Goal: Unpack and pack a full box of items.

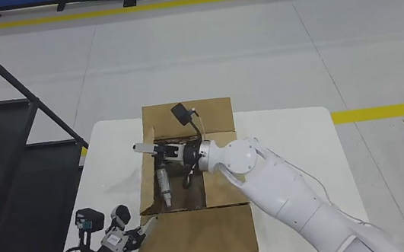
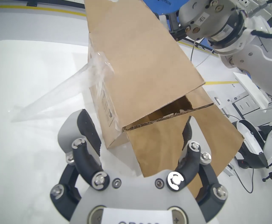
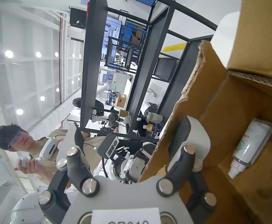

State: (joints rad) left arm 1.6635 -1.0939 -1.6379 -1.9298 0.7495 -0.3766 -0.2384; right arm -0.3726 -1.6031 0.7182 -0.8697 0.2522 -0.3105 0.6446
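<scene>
White table (image 1: 296, 144) holds an open brown cardboard box (image 1: 201, 233) at its middle, its left flap standing up and the other flaps folded out. A black metal rack (image 1: 34, 104) stands off the table's left side, and a yellow floor line (image 1: 384, 111) runs to the right. A loose strip of clear tape (image 2: 63, 91) hangs off the box's outer corner onto the table, near the left gripper (image 2: 138, 131). That gripper sits low at the box's near-left corner with its fingers spread. The tip of a folded-out flap lies between them and is not pinched. The right arm comes in from the near right and over the box opening, hiding part of the inside. The right gripper (image 3: 131, 135) is spread wide and straddles the box's left wall edge, with one finger inside against the cardboard and the other outside. A white spray bottle with a clear cap (image 3: 248, 146) lies on its side on the box floor along the left wall. The box itself has ragged, torn flap edges and printed marks on one side.
</scene>
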